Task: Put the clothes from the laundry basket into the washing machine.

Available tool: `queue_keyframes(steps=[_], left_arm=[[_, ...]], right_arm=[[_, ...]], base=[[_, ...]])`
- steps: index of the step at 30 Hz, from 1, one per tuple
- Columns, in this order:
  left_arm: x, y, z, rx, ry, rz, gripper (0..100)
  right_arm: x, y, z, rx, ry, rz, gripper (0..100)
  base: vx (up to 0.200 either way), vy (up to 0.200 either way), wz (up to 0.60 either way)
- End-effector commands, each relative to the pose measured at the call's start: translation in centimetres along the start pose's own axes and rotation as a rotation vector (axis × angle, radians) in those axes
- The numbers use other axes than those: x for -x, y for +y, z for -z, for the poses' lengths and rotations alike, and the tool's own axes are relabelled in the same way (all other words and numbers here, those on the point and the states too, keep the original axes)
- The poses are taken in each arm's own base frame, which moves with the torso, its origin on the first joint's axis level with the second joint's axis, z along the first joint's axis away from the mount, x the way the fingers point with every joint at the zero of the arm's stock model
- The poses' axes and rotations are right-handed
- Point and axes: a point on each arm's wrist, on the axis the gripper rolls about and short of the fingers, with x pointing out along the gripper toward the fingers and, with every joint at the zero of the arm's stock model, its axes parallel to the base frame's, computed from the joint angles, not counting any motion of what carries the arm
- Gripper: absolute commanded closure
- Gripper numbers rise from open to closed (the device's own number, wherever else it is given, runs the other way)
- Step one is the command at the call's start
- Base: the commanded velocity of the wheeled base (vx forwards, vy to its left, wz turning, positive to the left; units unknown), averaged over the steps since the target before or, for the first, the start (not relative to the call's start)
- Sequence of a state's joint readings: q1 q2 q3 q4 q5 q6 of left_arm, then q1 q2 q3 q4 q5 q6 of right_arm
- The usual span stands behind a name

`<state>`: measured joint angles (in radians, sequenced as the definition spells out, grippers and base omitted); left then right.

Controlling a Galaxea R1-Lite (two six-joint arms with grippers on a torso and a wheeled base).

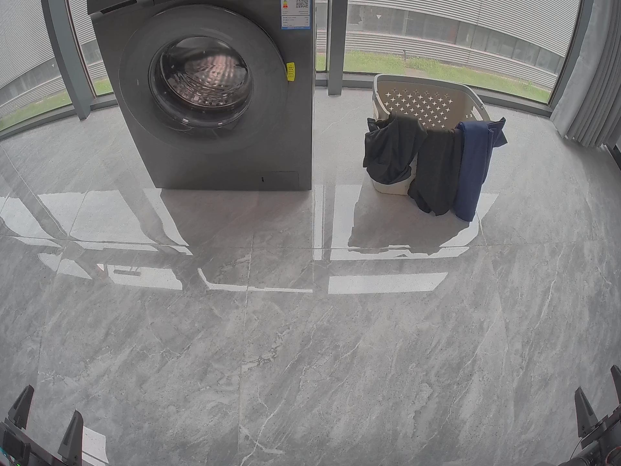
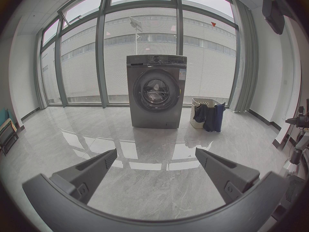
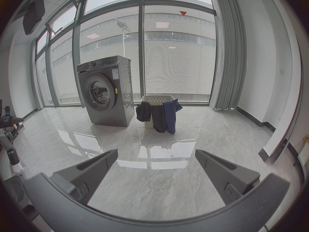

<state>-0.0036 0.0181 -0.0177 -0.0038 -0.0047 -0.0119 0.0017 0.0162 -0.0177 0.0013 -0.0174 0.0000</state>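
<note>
A grey washing machine [image 1: 207, 85] stands at the far left by the windows, its round door [image 1: 200, 82] closed. To its right sits a cream laundry basket [image 1: 430, 101] with three garments draped over its front rim: a black one [image 1: 391, 147], a dark grey one [image 1: 438, 169] and a blue one [image 1: 473, 163]. My left gripper [image 1: 46, 419] is open at the near left, far from the machine [image 2: 156, 92]. My right gripper [image 1: 600, 396] is open at the near right, far from the basket [image 3: 157, 101]. Both hold nothing [image 2: 156, 152] [image 3: 156, 152].
Glossy grey tiled floor [image 1: 310, 331] stretches between me and the machine. Tall windows [image 1: 453, 27] and a grey curtain [image 1: 592, 92] back the scene. White walls [image 3: 260, 81] stand to the right.
</note>
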Motion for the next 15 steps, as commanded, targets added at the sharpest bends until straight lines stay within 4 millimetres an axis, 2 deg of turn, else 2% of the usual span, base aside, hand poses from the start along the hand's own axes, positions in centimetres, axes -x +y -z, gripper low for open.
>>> queue_keyframes(steps=[1, 9, 15], left_arm=[[0.00, 0.01, 0.52, 0.002, 0.000, 0.001, 0], [0.00, 0.01, 0.53, -0.003, 0.002, -0.004, 0], [0.00, 0.02, 0.53, -0.001, 0.002, -0.007, 0]], right_arm=[[-0.03, 0.00, 0.52, 0.000, 0.005, -0.002, 0], [-0.03, 0.00, 0.51, -0.001, 0.003, 0.000, 0], [-0.04, 0.00, 0.52, 0.000, 0.006, 0.000, 0]], base=[[0.000, 0.000, 0.00], [0.000, 0.000, 0.00], [0.200, 0.000, 0.00]])
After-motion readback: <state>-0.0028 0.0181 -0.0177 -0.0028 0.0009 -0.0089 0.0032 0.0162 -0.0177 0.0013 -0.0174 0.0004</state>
